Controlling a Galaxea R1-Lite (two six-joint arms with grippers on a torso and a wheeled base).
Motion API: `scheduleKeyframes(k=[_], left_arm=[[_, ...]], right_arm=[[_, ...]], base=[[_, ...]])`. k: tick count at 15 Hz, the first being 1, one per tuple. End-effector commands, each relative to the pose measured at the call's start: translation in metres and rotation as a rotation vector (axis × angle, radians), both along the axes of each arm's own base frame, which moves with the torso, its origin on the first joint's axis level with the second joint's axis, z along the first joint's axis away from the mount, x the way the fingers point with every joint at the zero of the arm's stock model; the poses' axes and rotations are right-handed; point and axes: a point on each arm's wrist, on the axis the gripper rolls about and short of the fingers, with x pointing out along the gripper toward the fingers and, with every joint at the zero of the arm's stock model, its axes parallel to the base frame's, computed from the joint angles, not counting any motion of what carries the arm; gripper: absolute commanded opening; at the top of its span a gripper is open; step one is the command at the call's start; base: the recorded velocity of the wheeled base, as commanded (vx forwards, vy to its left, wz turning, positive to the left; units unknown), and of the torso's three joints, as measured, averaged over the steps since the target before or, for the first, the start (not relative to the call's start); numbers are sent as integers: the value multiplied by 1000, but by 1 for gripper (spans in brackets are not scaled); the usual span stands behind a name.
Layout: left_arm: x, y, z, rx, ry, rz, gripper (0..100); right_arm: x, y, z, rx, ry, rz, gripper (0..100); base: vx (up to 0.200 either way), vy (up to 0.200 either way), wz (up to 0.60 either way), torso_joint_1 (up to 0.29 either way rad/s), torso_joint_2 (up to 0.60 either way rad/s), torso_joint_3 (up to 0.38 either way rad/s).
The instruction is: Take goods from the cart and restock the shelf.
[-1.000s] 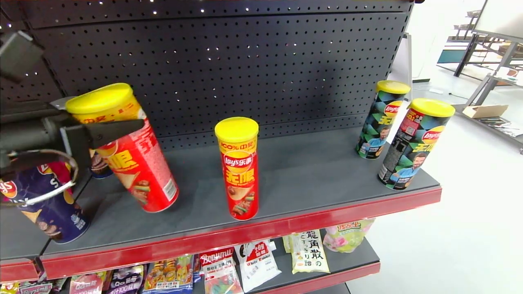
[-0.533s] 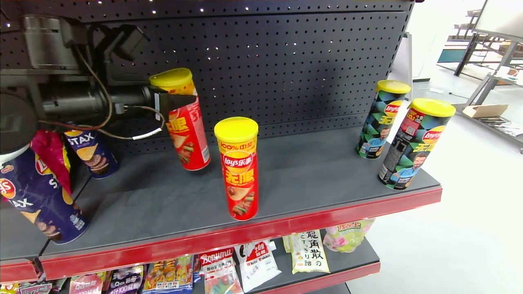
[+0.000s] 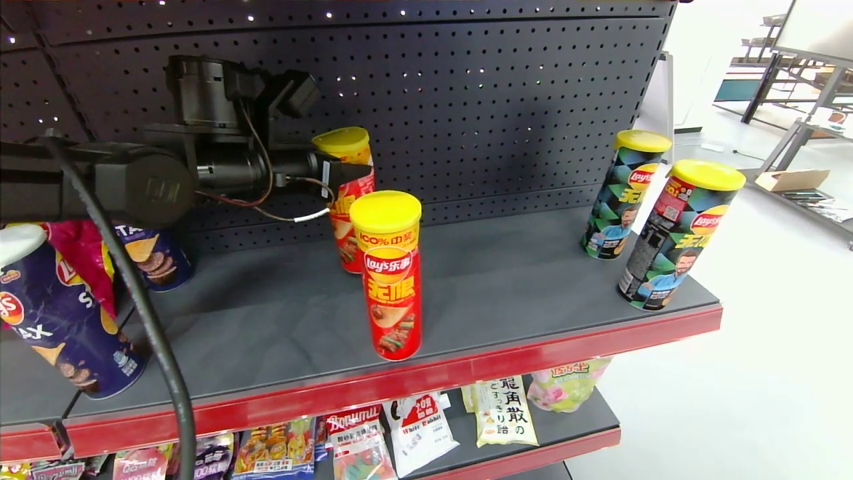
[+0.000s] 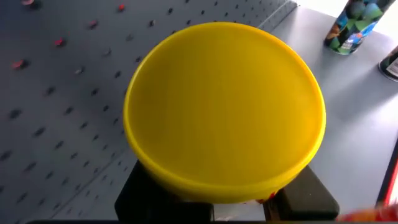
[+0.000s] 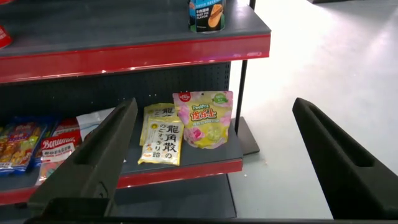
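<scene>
Head view first: your left gripper point(image 3: 348, 176) is clamped on a red can point(image 3: 343, 233), gripping it just under the yellow lid point(image 3: 341, 140). That can sits far back on the shelf point(image 3: 506, 293), close to the pegboard point(image 3: 480, 100) and right behind the front can point(image 3: 388, 280), which covers part of it. It leans a little. I can't tell whether its base is touching the shelf or hanging just above it. Two green cans point(image 3: 623, 193) stand upright at the shelf's right end, one behind the other. Two blue cans point(image 3: 60, 327) are over on the left, well apart from the red ones. Bags point(image 3: 426, 430) lie on the lower shelf point(image 3: 573, 417) underneath.

Left wrist view: you're looking straight down on the lid, with a dark finger showing on each side of the can below it, so the grip looks snug. The pegboard is right beside the can, and one green can shows farther along the shelf.

Right wrist view: your right gripper point(image 5: 217, 165) is spread wide with nothing between the fingers. It points nearly level, back from the shelves. A pink bag point(image 5: 202, 118) and a yellow bag point(image 5: 163, 134) lie just beside each other near that shelf's end, with more bags farther along it. The red front edge of the upper shelf runs above them, with the bottom of a can standing on it.
</scene>
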Motion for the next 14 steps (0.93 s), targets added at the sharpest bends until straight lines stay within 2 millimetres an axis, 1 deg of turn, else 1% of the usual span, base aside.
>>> scheduleKeyframes(k=[1, 6, 7, 14], left_arm=[[7, -12, -8, 2, 16, -22, 0], [15, -18, -12, 0, 14, -31, 0], [15, -22, -14, 0, 15, -42, 0], [15, -29, -17, -3, 8, -60, 0]], right_arm=[[0, 0, 0, 0, 2, 1, 100], [0, 0, 0, 0, 0, 1, 100], [0, 0, 0, 0, -1, 1, 100], [0, 0, 0, 0, 0, 1, 100]], base=[[0, 0, 0, 0, 0, 0], [0, 0, 0, 0, 0, 0], [0, 0, 0, 0, 0, 0], [0, 0, 0, 0, 0, 0]])
